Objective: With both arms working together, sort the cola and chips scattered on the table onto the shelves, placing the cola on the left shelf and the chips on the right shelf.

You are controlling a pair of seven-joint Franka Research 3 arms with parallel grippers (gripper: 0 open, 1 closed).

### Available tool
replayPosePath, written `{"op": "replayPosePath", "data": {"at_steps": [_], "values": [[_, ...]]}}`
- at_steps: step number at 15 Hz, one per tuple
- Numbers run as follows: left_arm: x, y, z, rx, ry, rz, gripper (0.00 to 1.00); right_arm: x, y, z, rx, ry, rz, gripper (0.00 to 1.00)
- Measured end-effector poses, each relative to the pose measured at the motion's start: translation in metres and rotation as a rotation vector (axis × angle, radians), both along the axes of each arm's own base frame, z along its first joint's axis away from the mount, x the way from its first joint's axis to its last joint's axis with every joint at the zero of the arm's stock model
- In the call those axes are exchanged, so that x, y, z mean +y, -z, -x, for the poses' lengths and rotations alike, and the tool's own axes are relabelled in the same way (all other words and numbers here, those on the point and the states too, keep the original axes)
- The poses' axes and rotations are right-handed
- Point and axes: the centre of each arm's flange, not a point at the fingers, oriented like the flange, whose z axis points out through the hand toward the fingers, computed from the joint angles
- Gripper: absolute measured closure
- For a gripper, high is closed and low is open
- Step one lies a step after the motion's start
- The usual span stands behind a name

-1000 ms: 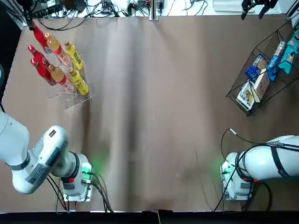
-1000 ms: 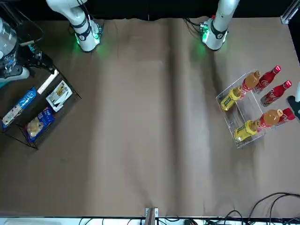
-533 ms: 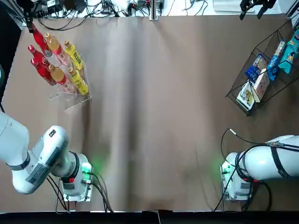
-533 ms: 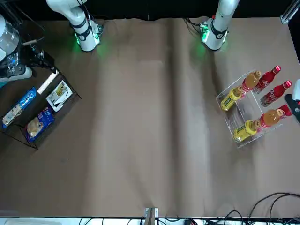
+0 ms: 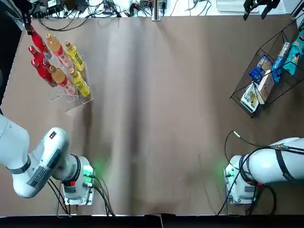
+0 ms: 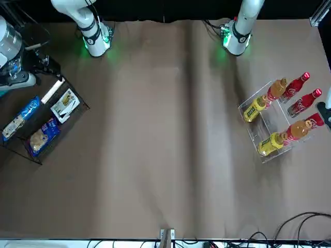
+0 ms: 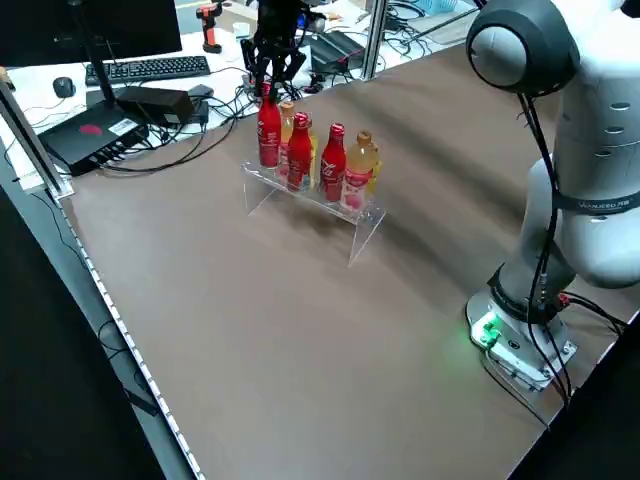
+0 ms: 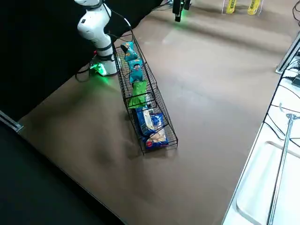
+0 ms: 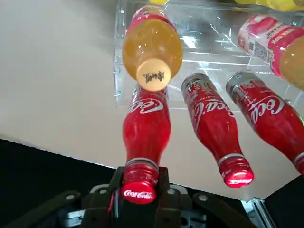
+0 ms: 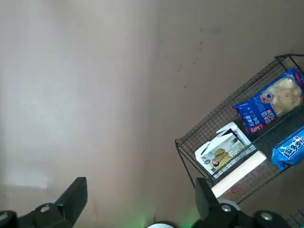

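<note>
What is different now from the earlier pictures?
The left gripper, at the clear stand, and the cap end of its red bottle shifted slightly to the left. The right gripper, open beyond the black rack, also shifted slightly left. No new grasp or release shows. The other bottles and the rack stayed.

Red bottles (image 7: 332,168) with white script, black mesh rack (image 8: 161,105)

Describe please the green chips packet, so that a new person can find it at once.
On the robot's right side of the table stands a long black wire rack. Inside, the green packet lies between the teal packets and the blue packets. It is the only green one there.
</note>
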Motion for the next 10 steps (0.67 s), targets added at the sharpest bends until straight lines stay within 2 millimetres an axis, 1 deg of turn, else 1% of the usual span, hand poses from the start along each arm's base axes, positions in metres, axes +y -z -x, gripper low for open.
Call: {"op": "replayPosePath", "data": {"at_steps": [5, 10], "values": [[0.007, 0.0026, 0.0028, 0.007, -0.011, 0.0, 0.69, -0.0007, 0.0, -0.0001, 0.0, 0.001, 0.0, 0.0], [0.0084, 0.0024, 0.0032, 0.006, -0.014, 0.0, 0.69, 0.0002, 0.0004, 0.0005, 0.005, -0.001, 0.0, 0.0]]}}
